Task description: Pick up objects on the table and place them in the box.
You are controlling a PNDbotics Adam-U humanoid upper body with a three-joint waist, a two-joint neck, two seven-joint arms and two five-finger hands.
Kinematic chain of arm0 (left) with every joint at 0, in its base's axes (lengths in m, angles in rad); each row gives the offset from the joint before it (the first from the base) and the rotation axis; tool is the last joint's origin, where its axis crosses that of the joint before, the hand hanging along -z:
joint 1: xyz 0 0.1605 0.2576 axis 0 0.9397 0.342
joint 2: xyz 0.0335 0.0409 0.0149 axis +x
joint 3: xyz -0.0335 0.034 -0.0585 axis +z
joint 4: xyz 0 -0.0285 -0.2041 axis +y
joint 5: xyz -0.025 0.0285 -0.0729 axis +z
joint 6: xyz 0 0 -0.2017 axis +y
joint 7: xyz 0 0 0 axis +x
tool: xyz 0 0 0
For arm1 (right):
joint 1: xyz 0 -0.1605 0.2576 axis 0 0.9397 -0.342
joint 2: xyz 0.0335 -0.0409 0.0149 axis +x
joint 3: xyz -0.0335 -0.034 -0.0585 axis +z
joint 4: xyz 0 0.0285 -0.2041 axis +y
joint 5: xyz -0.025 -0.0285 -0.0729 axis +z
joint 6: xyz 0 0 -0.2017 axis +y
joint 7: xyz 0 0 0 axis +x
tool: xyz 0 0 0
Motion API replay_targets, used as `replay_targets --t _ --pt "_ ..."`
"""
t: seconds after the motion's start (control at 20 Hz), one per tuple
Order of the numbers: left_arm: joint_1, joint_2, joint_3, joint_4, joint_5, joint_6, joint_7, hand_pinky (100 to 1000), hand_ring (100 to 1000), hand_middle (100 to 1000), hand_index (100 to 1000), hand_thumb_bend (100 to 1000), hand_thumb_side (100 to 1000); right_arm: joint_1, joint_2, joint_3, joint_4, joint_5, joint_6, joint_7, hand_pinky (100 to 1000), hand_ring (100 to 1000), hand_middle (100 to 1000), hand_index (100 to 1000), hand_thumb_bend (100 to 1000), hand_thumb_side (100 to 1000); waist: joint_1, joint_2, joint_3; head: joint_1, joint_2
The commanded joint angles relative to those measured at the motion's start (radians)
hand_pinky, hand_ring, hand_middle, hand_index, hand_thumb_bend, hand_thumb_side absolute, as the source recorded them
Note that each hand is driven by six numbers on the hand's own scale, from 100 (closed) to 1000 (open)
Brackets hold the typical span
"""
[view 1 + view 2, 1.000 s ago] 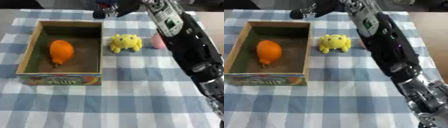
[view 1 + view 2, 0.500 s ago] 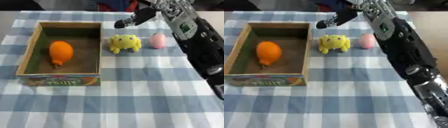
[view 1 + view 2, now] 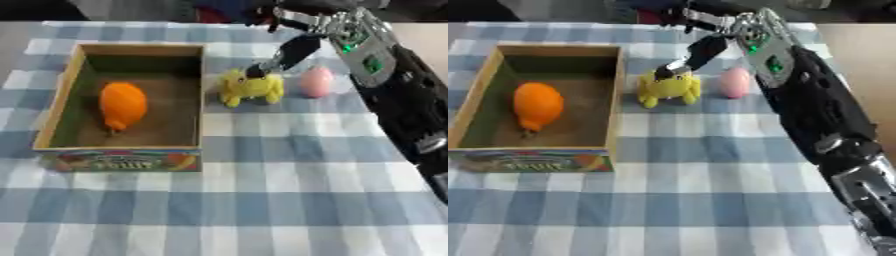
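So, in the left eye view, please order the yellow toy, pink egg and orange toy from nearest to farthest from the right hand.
1. Yellow toy, just under the right hand.
2. Pink egg, to the hand's right.
3. Orange toy, inside the box on the left.

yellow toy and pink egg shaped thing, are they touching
Apart. The right eye view shows a strip of checked tablecloth between the yellow toy and the pink egg-shaped thing.

Tablecloth: matt woven cloth, blue-white check. Box: matt wood-look walls, printed glossy-ish front panel. Yellow toy: soft plush. Pink egg: smooth. Orange toy: matt. Right hand: black plastic, metal joints.
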Motion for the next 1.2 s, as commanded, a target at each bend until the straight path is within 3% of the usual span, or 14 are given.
replay_targets --t 0.05,0.5,1.2 --pt "-0.01 0.011 0.01 -0.02 -0.005 0.0 0.003 269 603 572 801 132 807 -0.013 -0.025 -0.014 0.018 0.02 -0.014 0.002 748 877 832 978 691 547 0.002 -0.019 0.002 0.0 -0.008" --pt "-0.016 0.01 0.01 -0.02 -0.004 0.0 0.002 270 607 573 801 135 800 0.001 -0.027 0.001 0.024 0.039 -0.054 0.056 738 869 827 968 633 467 0.001 -0.015 0.002 0.001 -0.008" --pt "-0.025 0.004 0.005 -0.02 0.002 0.001 -0.002 269 607 574 801 132 804 0.007 -0.002 0.031 0.113 0.236 -0.099 -0.089 713 858 786 923 500 493 -0.003 -0.009 0.011 -0.004 -0.015"
